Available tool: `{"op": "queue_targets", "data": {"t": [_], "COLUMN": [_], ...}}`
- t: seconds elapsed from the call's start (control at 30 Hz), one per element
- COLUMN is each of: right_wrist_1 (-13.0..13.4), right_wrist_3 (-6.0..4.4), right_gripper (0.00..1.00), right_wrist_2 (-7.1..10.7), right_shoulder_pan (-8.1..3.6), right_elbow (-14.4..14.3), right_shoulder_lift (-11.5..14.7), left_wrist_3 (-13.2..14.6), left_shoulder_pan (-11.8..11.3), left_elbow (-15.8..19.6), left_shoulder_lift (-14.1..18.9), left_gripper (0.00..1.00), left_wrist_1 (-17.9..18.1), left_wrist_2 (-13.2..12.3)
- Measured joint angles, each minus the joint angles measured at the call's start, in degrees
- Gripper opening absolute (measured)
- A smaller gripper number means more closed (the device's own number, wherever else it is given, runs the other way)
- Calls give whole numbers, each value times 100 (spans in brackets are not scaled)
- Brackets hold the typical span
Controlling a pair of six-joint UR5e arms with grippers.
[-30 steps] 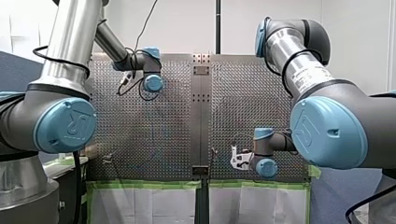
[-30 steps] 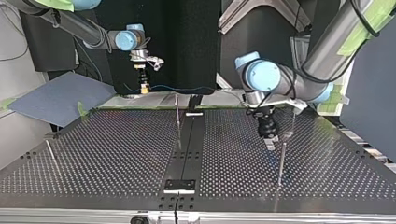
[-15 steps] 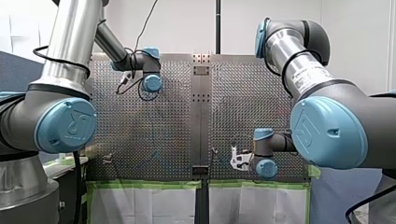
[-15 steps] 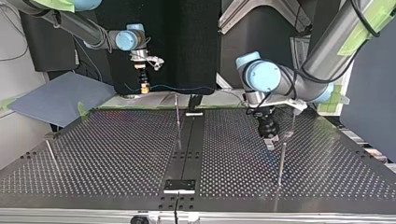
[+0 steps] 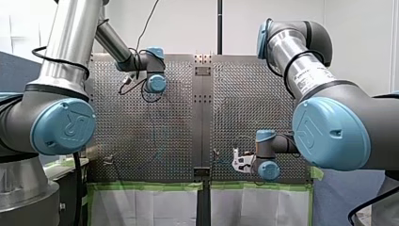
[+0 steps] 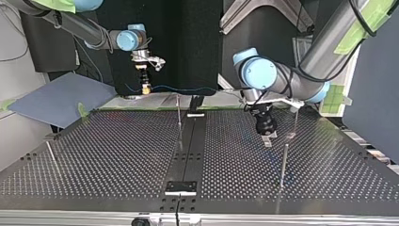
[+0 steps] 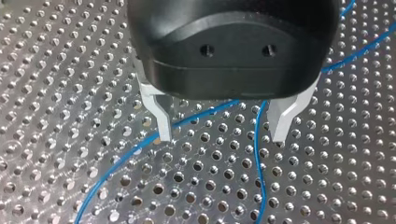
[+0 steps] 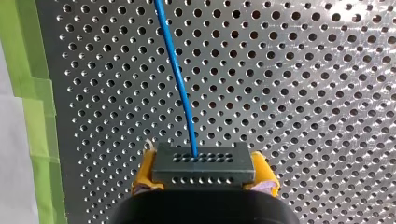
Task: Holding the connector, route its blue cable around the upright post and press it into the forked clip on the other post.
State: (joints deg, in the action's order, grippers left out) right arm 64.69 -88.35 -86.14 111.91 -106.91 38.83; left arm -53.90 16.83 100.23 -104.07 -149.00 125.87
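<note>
Pale wall [image 5: 188, 23] behind perforated table [image 5: 244, 108]

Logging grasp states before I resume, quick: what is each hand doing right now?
Left hand: open, holding nothing; blue cable lies beneath it.
Right hand: closed on the connector.

A dark strip [image 6: 192, 141] runs down the middle of my perforated table [image 6: 108, 155]. Green tape [image 5: 146, 186] lines one edge, white sheeting [image 5: 141, 207] just beside it.
</note>
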Motion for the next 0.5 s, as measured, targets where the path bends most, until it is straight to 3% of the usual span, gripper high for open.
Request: {"op": "queue_targets", "data": {"t": [0.3, 0.5], "right_wrist_1": [5, 35], "right_wrist_3": [0, 0], "right_gripper": [7, 7], "right_wrist_2": [16, 18], "right_shoulder_pan": [5, 18], "right_elbow": [1, 7], "right_shoulder_lift": [-16, -22], "left_wrist_3": [50, 50], "left_shoulder_pan": [43, -4], "left_elbow": [-3, -6], "left_shoulder_lift": [0, -2], "left_gripper": [100, 100], "left_wrist_1": [12, 102], "left_wrist_2": [16, -160]}}
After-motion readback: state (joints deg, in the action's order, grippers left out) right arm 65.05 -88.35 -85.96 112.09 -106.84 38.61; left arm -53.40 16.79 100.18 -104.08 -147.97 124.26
